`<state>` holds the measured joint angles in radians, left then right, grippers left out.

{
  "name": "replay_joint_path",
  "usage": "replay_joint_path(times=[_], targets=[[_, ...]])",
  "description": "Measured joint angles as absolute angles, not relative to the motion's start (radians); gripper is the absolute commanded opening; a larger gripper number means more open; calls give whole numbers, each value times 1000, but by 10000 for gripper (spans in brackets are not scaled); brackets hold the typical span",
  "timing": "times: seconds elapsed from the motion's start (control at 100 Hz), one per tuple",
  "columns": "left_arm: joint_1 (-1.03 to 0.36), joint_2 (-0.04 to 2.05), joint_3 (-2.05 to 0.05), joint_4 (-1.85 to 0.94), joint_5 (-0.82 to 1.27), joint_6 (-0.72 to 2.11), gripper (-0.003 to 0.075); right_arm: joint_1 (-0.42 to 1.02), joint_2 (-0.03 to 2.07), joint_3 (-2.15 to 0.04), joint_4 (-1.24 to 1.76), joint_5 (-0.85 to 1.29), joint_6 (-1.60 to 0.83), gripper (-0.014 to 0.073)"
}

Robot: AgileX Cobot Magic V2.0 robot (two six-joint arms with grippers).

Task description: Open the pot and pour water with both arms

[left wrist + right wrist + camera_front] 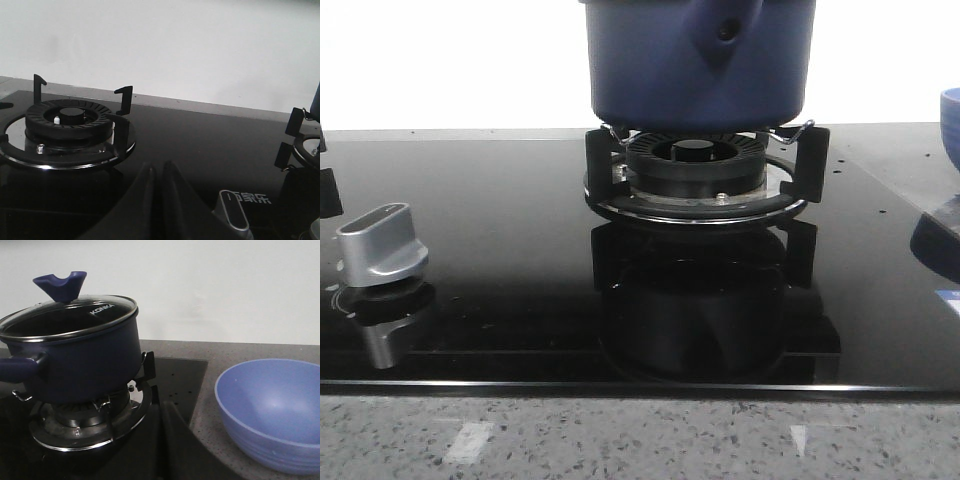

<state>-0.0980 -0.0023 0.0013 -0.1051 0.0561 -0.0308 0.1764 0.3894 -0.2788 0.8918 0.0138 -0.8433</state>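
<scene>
Sitting on the burner point(695, 170), the pot point(75, 357) has its lid point(67, 315) on, and the bowl point(272, 412) beside the stove looks dry; that fits either end of the job. Both grippers, left point(156, 200) and right point(159, 440), have fingers pressed together, holding nothing.

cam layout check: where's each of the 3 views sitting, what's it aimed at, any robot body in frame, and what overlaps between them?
Front view: low, facing forward over the glass cooktop; blue pot on a burner, silver knob.
Left wrist view: on the left arm, aimed at an empty burner; left end effector, fingers together.
Right wrist view: on the right arm, aimed at the lidded pot and blue bowl; right end effector, fingers together.
Shared: pot in front and right wrist views; knob in front and left wrist views.
</scene>
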Motion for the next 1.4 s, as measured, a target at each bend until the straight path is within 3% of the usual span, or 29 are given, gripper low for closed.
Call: replay_joint_path(times=[0.09,0.26,0.35,0.52,0.78,1.4], targets=[[-98,-2,1,-105,56,-31,-20,176,389,-279,778,14,-737,-56],[-98,-2,1,-105,56,-31,-20,138,360,-272,273,20,-254,-56],[-98,-2,1,-105,56,-31,-20,88,313,-240,161,24,-138,-56],[-98,-2,1,-105,56,-31,-20,-8,187,-118,75,26,-92,-56],[-98,-2,1,-105,58,-31,-20,-20,0,11,25,94,0,-56],[-98,-2,1,-105,58,-31,-20,-22,-8,11,-21,174,29,-56]])
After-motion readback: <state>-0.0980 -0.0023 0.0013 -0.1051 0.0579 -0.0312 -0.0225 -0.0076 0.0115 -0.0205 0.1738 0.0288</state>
